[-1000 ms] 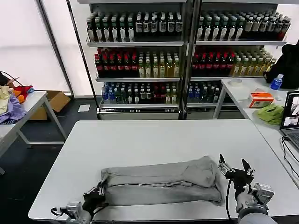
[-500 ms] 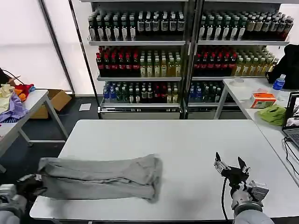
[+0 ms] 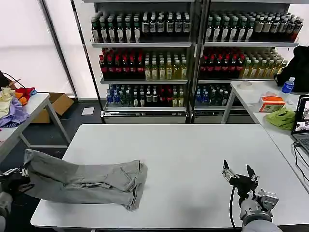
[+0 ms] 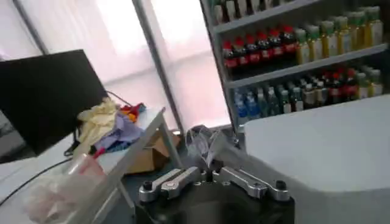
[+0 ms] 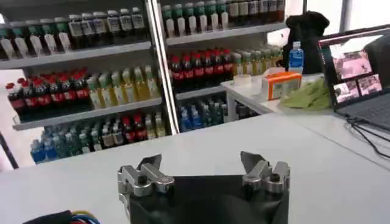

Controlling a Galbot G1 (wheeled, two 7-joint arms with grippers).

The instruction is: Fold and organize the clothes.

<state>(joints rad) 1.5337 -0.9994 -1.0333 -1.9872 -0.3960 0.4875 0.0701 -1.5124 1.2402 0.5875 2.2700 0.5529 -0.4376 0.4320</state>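
Folded grey shirt [image 3: 84, 180] half off the white table's [image 3: 193, 159] near-left edge, pinched at its overhanging end by left gripper [image 3: 13, 177]. Right gripper [image 3: 240, 174] spread open, empty, near right edge. Risk: sliding off to floor or unfolding if dragged further. Long axis left-right, free end toward table centre.
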